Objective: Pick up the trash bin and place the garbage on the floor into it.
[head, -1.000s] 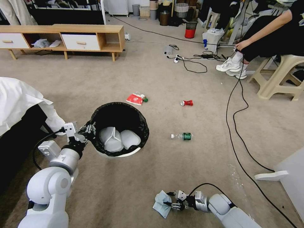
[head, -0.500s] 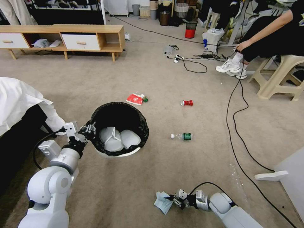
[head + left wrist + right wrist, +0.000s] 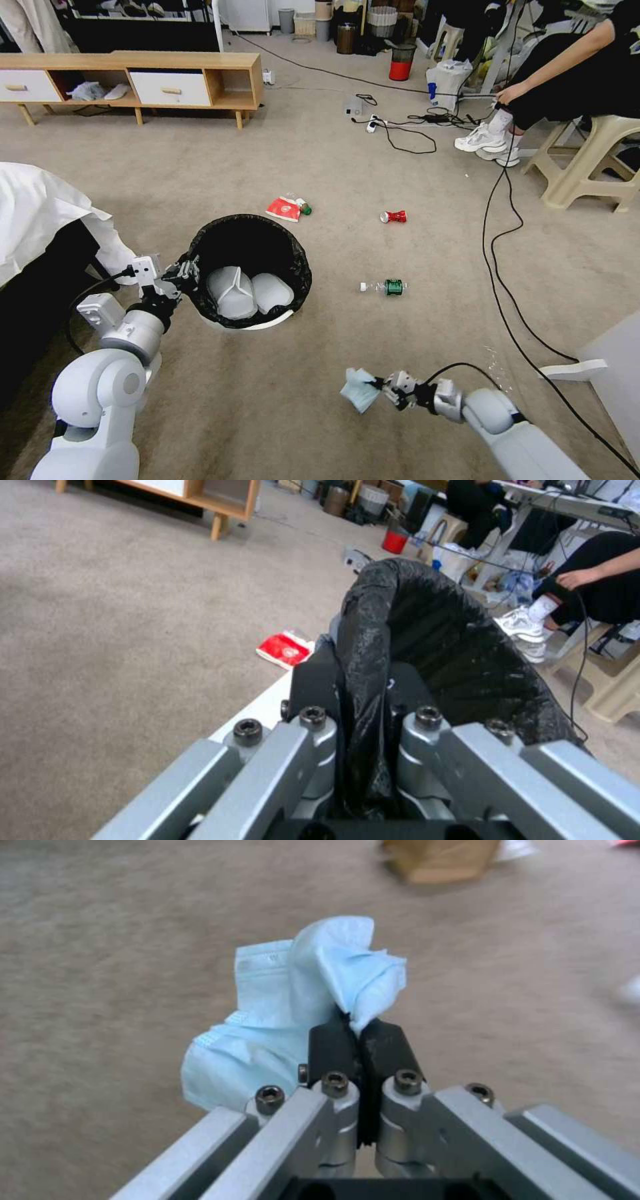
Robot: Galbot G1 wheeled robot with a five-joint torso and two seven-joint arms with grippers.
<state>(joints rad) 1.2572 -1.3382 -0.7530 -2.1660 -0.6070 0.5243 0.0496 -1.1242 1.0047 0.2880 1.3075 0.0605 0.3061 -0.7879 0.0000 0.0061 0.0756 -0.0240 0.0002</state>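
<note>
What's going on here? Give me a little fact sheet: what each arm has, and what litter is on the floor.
Left gripper: shut on the rim of the trash bin, pinching the black liner
Bin contents: white pieces at the bottom
Right gripper: shut on the blue face mask, low over the carpet, on the robot's side of the bin
Litter on floor: green-labelled bottle, crushed red can, red packet
Floor: beige carpet
</note>
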